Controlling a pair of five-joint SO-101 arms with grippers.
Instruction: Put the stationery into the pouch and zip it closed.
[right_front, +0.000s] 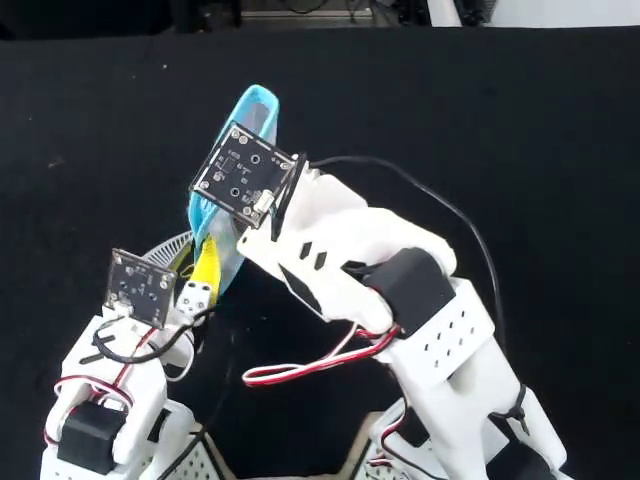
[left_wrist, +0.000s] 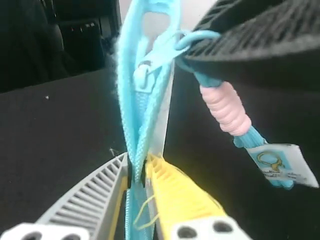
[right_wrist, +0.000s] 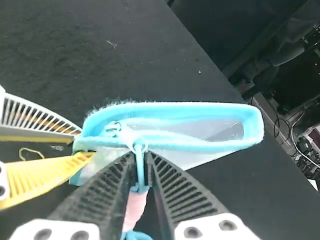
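**A:** Where is the pouch (right_front: 255, 110) seen from above?

**B:** It is seen standing on its thin edge over the black table (right_front: 520, 120), near the middle. Its long side is laid from about 6 o'clock up to about 12 o'clock, tipped a little toward 1. Its near end is pinched by the left gripper (right_front: 203, 245).

**A:** What is shown from the left wrist?

**B:** The grey and yellow fingers (left_wrist: 175, 200) are seen closed tight on the pouch's blue edge. The zip slider (left_wrist: 141, 75) is found just past them. A blue cord (left_wrist: 202, 80) is tied to it, with a pink bead (left_wrist: 225, 107) and a small tag (left_wrist: 282, 165).

**A:** And from the right wrist?

**B:** The right gripper (right_wrist: 140, 162) is seen almost fully closed, with the cord nipped between its black fingers. The pouch is stretched away from it. What is inside cannot be told.

**A:** How can the zip be pulled well?

**B:** It is thought that the near end should be gripped firmly by the left gripper. The cord should be drawn straight along the long side, toward 12 o'clock, never sideways. The cloth should be held tight so the slider is not jammed.
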